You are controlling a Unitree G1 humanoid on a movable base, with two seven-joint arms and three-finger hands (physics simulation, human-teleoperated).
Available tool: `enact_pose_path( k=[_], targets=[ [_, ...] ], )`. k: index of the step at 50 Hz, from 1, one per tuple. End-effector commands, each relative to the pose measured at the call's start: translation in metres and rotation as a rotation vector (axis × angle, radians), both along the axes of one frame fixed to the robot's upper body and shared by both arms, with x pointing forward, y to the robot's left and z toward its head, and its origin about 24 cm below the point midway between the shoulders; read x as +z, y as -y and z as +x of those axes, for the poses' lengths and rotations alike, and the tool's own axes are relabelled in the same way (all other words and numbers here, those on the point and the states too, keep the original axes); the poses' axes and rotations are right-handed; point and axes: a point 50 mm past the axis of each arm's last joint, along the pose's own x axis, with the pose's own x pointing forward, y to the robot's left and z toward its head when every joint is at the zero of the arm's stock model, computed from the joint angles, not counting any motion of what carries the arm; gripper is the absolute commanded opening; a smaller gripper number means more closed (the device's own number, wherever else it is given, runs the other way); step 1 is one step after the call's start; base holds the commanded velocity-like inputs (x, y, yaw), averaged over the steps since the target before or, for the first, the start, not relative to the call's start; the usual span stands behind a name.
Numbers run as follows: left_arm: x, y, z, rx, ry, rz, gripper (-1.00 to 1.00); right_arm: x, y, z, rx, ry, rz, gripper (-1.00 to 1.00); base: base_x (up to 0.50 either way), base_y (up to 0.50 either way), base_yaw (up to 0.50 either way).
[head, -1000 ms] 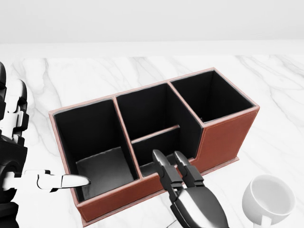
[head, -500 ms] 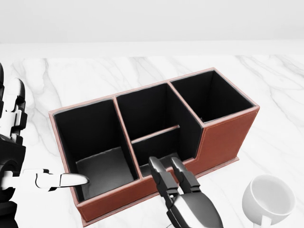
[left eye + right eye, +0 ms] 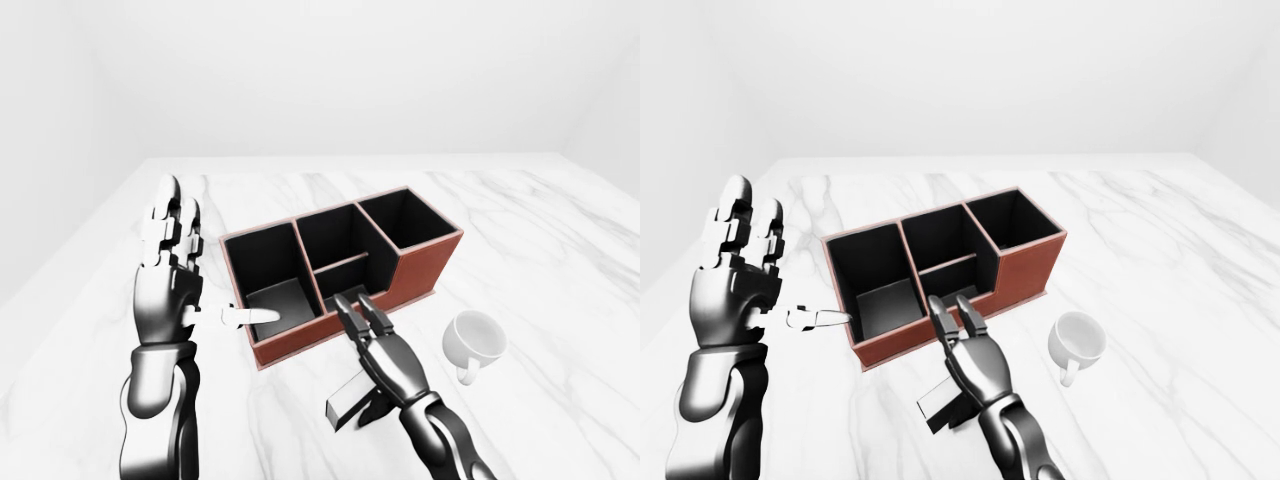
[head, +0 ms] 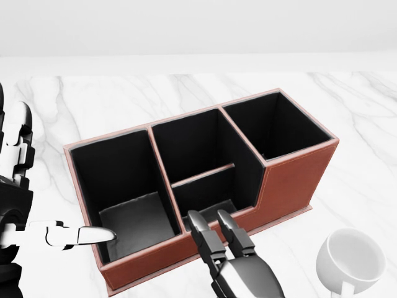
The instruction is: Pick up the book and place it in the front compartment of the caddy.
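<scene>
The red-brown caddy (image 4: 291, 180) with black insides stands on the marble table, with one large bay on the left, a middle bay split by a low divider, and one bay on the right. In the left-eye view the white book (image 3: 345, 398) lies on the table below the caddy, under my right palm. My right hand (image 3: 355, 305) is open, its two fingers stretched straight over the caddy's near wall; its thumb is hidden. My left hand (image 3: 215, 262) is open at the caddy's left, fingers raised, thumb pointing at the left bay's near corner.
A white mug (image 3: 475, 340) stands on the table to the right of my right hand and below the caddy's right end. The marble table (image 3: 560, 230) stretches wide around the caddy, with a plain white wall behind it.
In the head view my right hand has drawn back toward the bottom, its fingertips moving from over the near middle bay to the caddy's near wall. My left hand has barely moved.
</scene>
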Motion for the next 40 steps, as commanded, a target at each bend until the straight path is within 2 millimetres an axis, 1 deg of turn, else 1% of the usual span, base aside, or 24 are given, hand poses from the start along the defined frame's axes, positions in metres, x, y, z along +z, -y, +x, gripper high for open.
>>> enact_pose_path(
  k=[1,10,18,26,40],
  targets=[
    [-0.001,0.000,0.000,-0.001,-0.003,0.000,1.00,-0.001,-0.001,0.000,0.005,0.001,-0.004,1.00,0.00,0.00,0.00],
    [-0.001,0.001,0.000,-0.003,-0.006,0.000,1.00,-0.004,-0.002,0.000,0.005,-0.004,-0.007,1.00,0.00,0.00,0.00],
    [0.001,0.001,-0.001,-0.003,0.005,0.001,1.00,-0.011,-0.003,0.000,0.000,-0.015,-0.019,1.00,0.00,0.00,0.00],
    [0.001,0.001,-0.001,-0.004,0.006,0.001,1.00,-0.012,-0.004,-0.001,0.003,-0.017,-0.021,1.00,0.00,0.00,0.00],
    [0.000,0.001,-0.001,-0.003,0.001,0.001,1.00,-0.022,-0.004,-0.004,-0.004,-0.034,-0.035,1.00,0.00,0.00,0.00]
  ],
)
